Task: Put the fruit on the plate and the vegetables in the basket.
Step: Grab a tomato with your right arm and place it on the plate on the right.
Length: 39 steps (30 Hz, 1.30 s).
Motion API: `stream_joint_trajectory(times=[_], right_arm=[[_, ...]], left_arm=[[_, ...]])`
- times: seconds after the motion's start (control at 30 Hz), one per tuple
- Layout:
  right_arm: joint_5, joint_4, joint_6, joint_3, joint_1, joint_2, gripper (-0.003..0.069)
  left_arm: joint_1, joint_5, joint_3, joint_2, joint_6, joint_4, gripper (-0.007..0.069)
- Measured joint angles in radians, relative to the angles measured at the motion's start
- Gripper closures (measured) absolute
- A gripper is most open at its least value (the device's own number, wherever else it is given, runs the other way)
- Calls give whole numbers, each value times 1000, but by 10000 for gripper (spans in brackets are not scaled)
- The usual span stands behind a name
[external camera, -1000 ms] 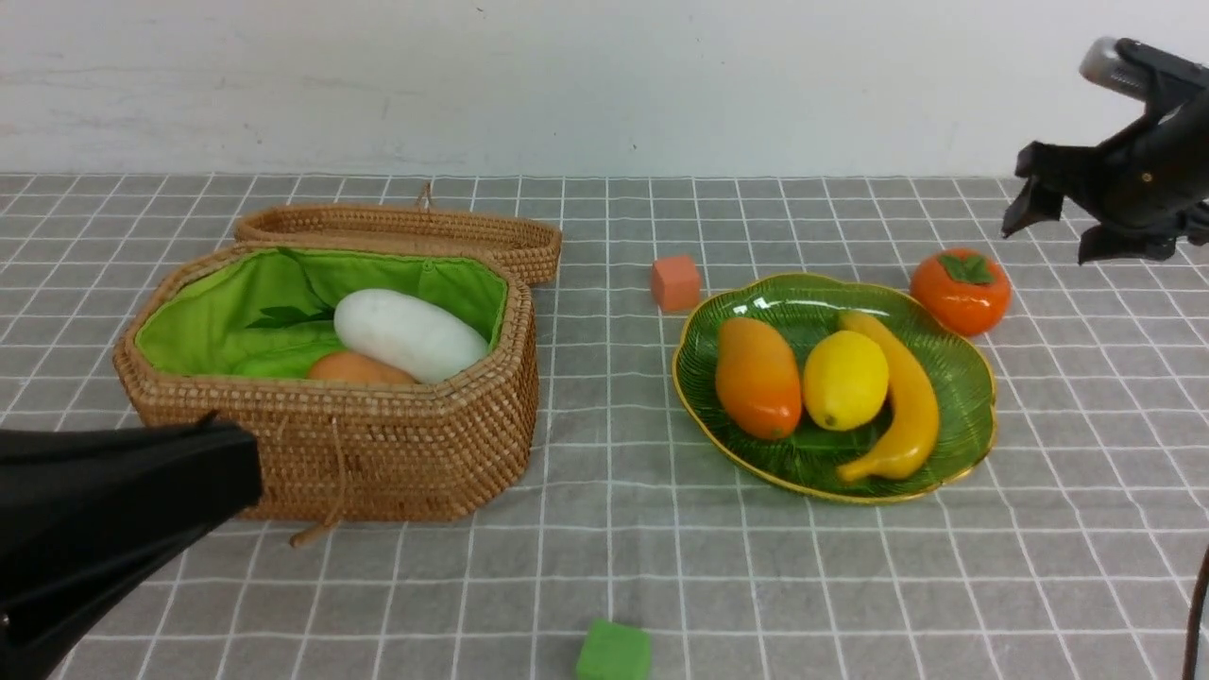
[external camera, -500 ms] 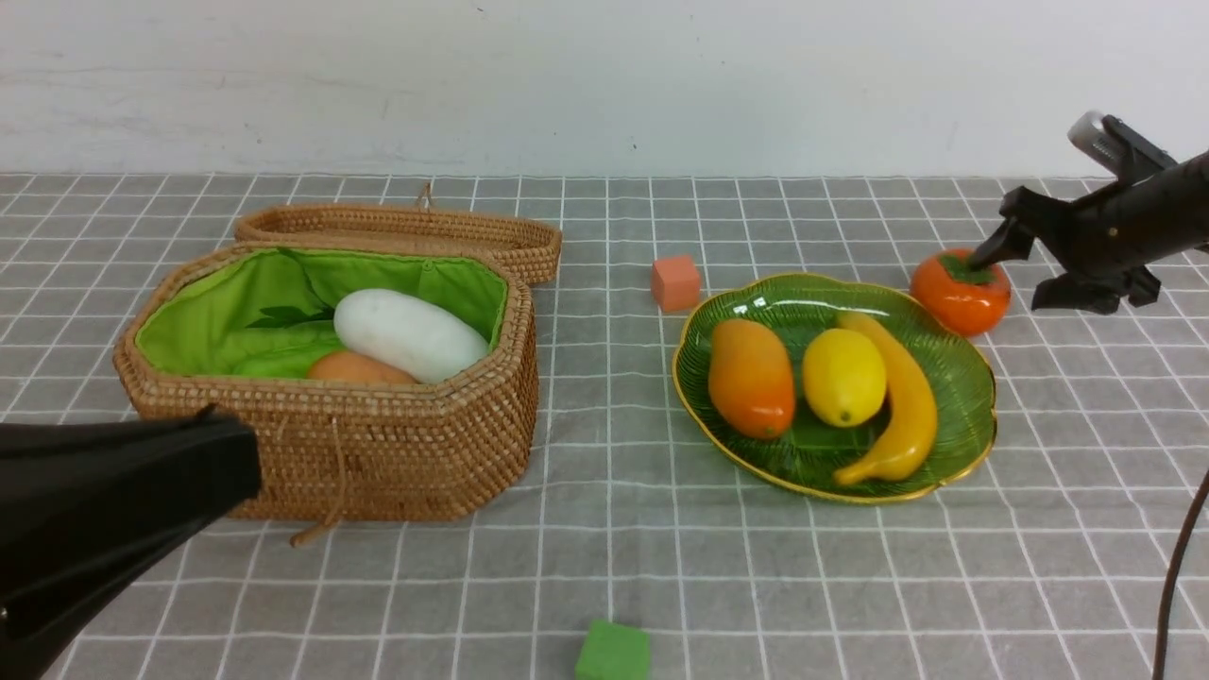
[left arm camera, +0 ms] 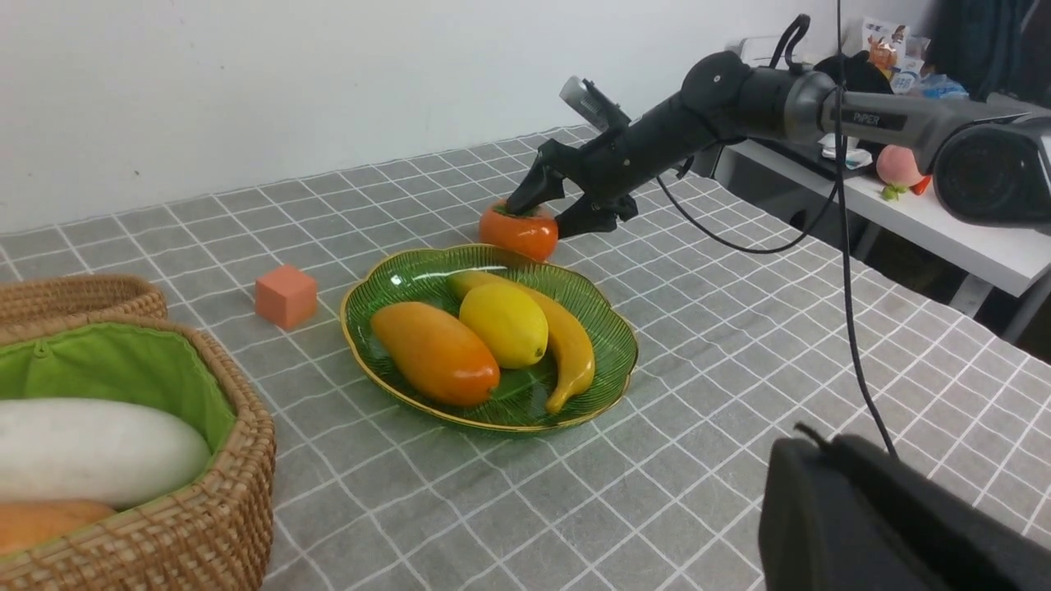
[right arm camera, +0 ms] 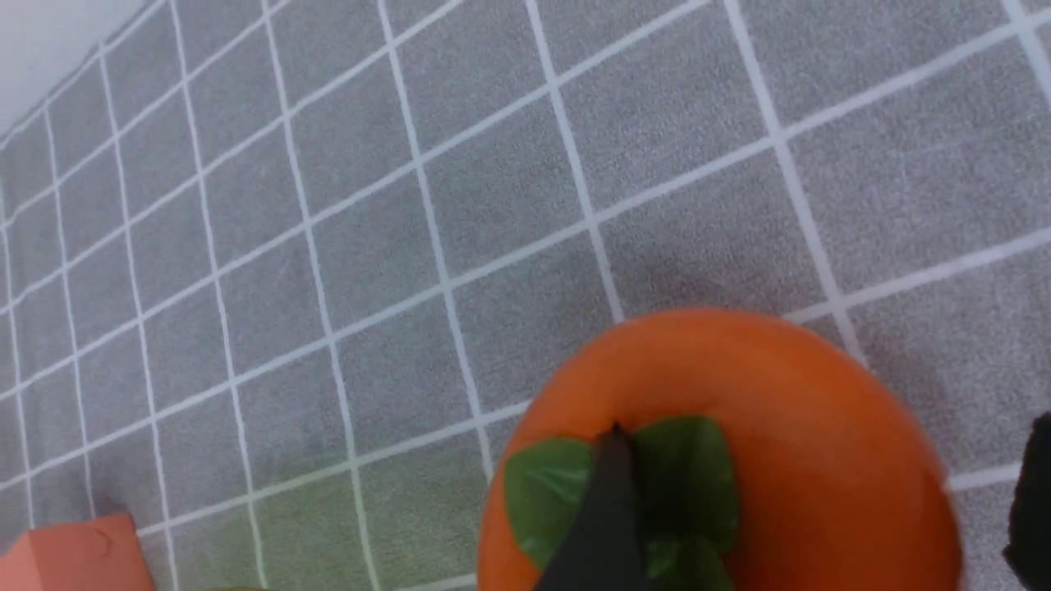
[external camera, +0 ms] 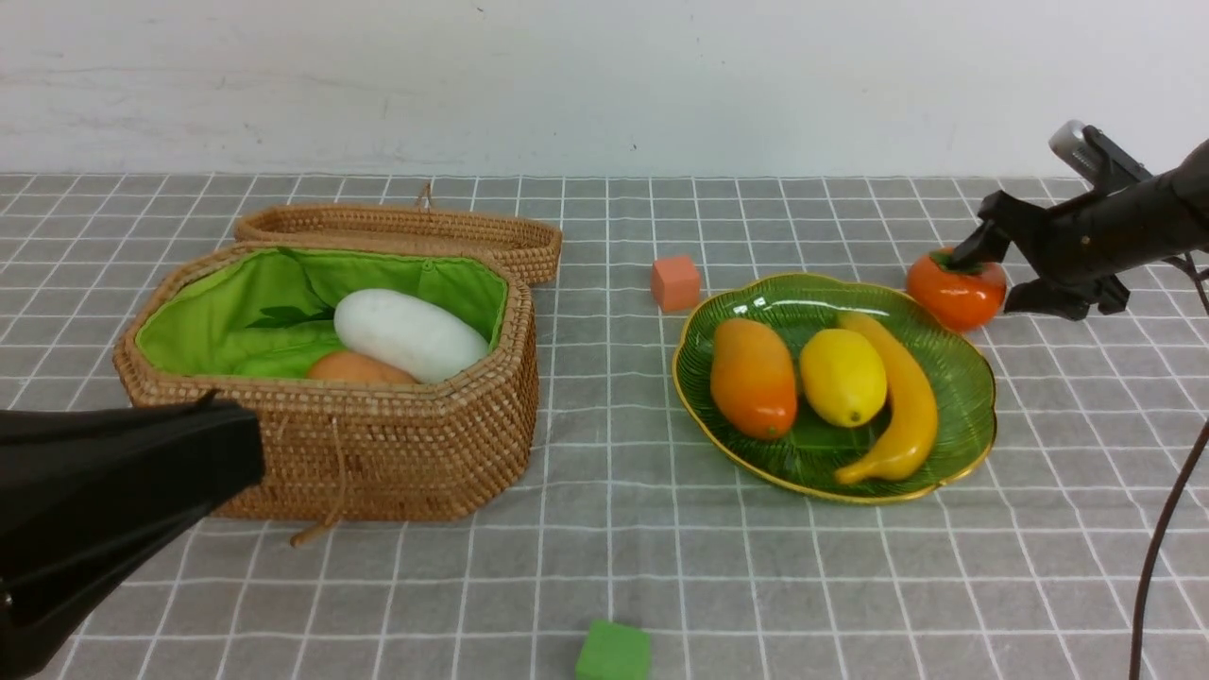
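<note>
persimmon (external camera: 954, 293) — on the desk (external camera: 604, 567) just beside the plate (external camera: 963, 378), off it. right claw (external camera: 992, 279) spread wide, one fingertip (right arm camera: 603, 509) on the green calyx, the other beside the fruit — nothing pinched. left claw (external camera: 241, 453) pressed together, near the basket (external camera: 378, 453).

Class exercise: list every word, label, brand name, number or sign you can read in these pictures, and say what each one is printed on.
"PIPER": small white lettering on the right arm, seen in the left wrist view.
Packets on the side table behind that arm: print is too small and blurred to read.
Fruit, plate, basket, both cubes and the checked cloth: no text on any of them.
</note>
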Motion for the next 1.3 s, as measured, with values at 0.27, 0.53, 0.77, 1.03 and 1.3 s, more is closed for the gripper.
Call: stream_joint_trajectory(times=[0.27, 0.53, 0.77, 1.03, 1.3], right_arm=[[-21, 18, 0, -1, 28, 4, 64], [-43, 15, -25, -1, 61, 12, 64], [-76, 8, -57, -1, 70, 12, 74], [-104, 6, -59, -1, 70, 12, 144], [-90, 6, -59, 0, 58, -3, 144]], left_arm=[[0, 0, 0, 0, 0, 21, 631], [0, 0, 0, 0, 0, 24, 631], [0, 0, 0, 0, 0, 24, 631], [0, 0, 0, 0, 0, 24, 631], [0, 0, 0, 0, 0, 24, 631]])
